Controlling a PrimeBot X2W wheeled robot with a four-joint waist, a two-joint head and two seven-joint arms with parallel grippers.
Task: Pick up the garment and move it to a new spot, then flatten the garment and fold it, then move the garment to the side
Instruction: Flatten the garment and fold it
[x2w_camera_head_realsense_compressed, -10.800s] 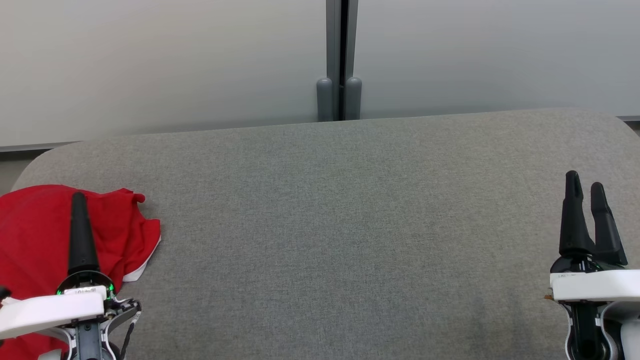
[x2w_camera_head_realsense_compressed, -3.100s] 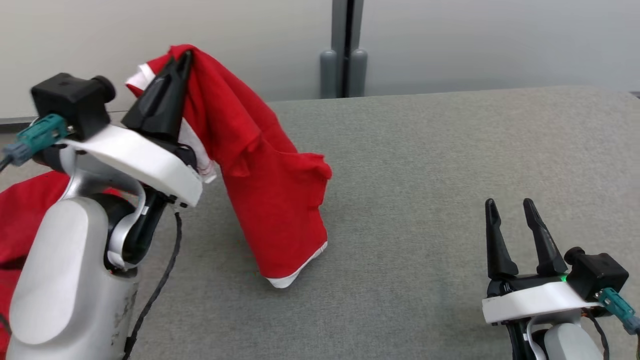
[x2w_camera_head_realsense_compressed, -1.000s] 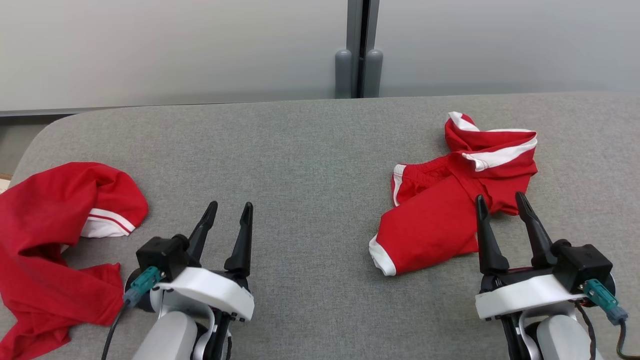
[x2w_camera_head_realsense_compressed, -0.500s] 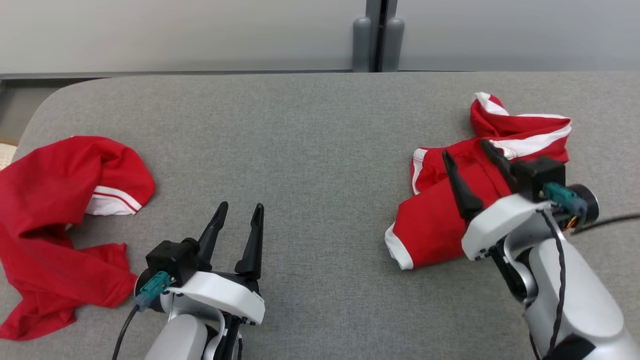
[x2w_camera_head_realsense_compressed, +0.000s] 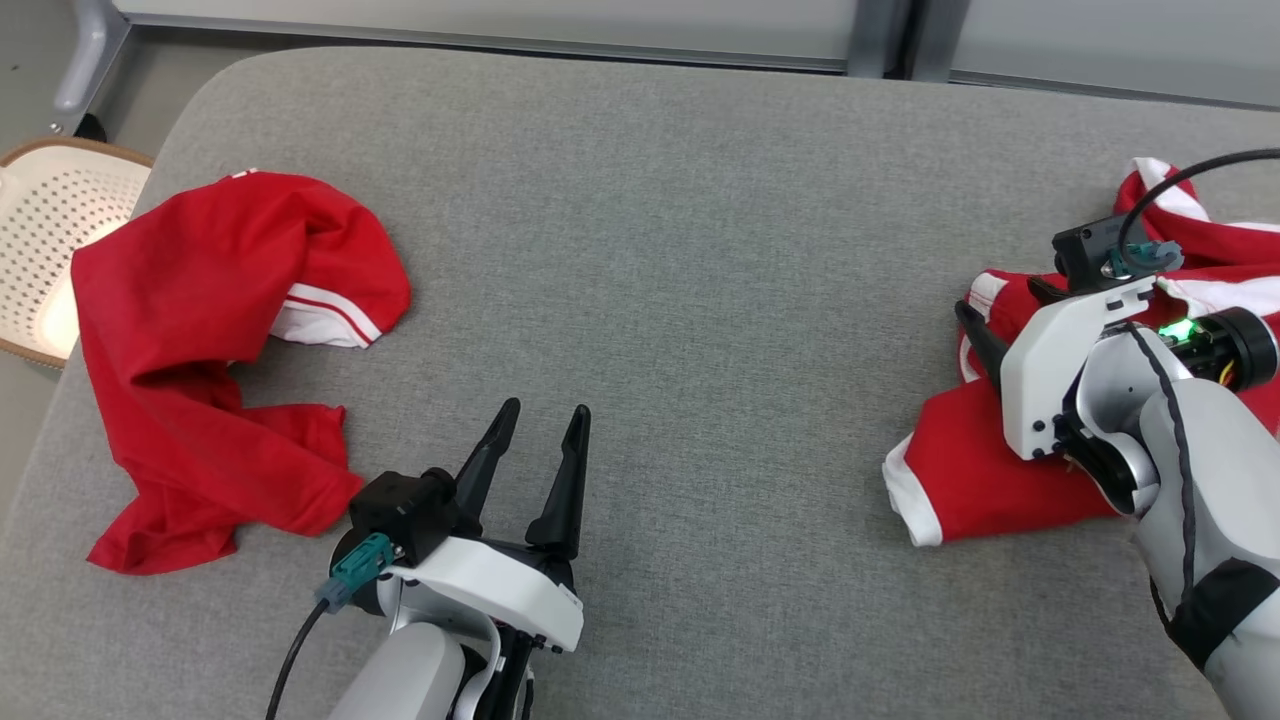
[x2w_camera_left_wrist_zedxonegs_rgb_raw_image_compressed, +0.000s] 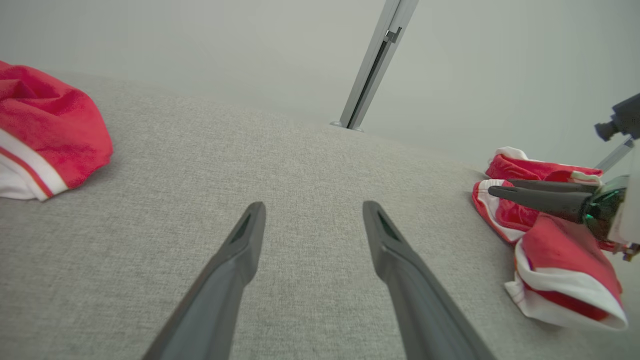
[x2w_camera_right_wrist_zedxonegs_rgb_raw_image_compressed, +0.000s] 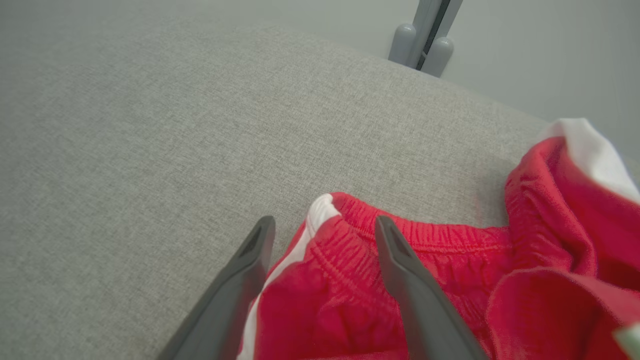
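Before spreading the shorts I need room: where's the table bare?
The middle of the grey fabric table is bare, between the crumpled red shirt and the red white-trimmed shorts, beyond the left pincer. Crowded at right: the right pincer is over them.

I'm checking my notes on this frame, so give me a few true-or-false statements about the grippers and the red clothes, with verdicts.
1. The left gripper and the right gripper are both open. True.
2. The left gripper grips the red shirt. False: it hovers over the bare gray cushion, apart from the shirt.
3. The right gripper's fingers stand either side of the elastic waistband of the red shorts. True.
4. The red shorts lie neatly folded. False: they are crumpled.
5. A perforated basket sits past the cushion's left edge. True.
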